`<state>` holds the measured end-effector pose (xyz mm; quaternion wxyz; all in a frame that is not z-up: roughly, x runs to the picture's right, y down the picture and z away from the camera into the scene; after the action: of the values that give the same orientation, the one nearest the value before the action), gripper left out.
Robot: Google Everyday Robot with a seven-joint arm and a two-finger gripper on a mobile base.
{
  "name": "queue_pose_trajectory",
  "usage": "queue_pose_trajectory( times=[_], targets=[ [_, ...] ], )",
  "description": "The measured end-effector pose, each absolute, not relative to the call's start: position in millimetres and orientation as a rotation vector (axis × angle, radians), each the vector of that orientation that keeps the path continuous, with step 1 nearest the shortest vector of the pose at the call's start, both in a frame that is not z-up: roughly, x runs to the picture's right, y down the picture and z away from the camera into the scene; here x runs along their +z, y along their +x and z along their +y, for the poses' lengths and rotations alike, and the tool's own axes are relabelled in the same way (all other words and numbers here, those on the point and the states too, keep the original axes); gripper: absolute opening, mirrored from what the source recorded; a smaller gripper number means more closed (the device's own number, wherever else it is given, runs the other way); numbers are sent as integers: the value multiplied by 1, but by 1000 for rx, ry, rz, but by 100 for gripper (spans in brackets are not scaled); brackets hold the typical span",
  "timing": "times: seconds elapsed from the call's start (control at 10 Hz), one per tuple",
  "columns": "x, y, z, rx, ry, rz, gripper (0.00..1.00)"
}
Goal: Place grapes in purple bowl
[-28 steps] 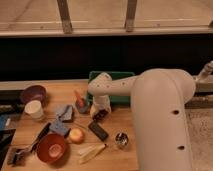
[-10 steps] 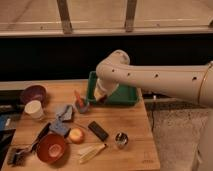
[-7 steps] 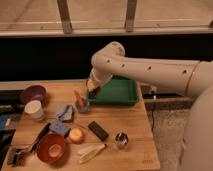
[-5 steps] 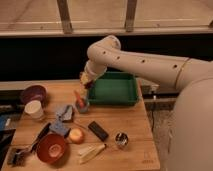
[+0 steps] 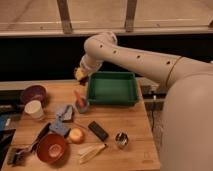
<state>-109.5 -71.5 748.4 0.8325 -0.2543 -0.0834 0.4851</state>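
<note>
My gripper (image 5: 80,75) hangs over the back of the wooden table (image 5: 127,155), just off the left rim of the green tray (image 5: 112,88). It is shut on a small dark lump that looks like the grapes (image 5: 82,78), mostly hidden by the fingers. The purple bowl (image 5: 33,93) sits at the table's far left, well to the left of the gripper and lower. The white arm sweeps in from the right above the tray.
A white cup (image 5: 34,109) stands just in front of the purple bowl. A small bowl with an orange stick (image 5: 81,102) is below the gripper. Nearer the front lie a red-orange bowl (image 5: 51,147), an orange fruit (image 5: 76,135), a black bar (image 5: 98,130) and a metal can (image 5: 120,139).
The arm has swung left and lifted, carrying the shut gripper from beside the small bowl to a higher spot at the tray's back left corner.
</note>
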Motion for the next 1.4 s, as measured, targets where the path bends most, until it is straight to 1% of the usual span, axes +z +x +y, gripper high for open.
queue_pose_trajectory(
  times=[0.4,0.6,1.0,1.1,1.4],
  targets=[
    [748,-109,-72,1027,-538,-176,19],
    [751,-120,-76,986,-537,-184,19],
    [769,-195,-91,866,-534,-216,19],
    [773,-218,-91,832,-528,-234,19],
    [785,-254,-89,777,-521,-279,19]
  ],
)
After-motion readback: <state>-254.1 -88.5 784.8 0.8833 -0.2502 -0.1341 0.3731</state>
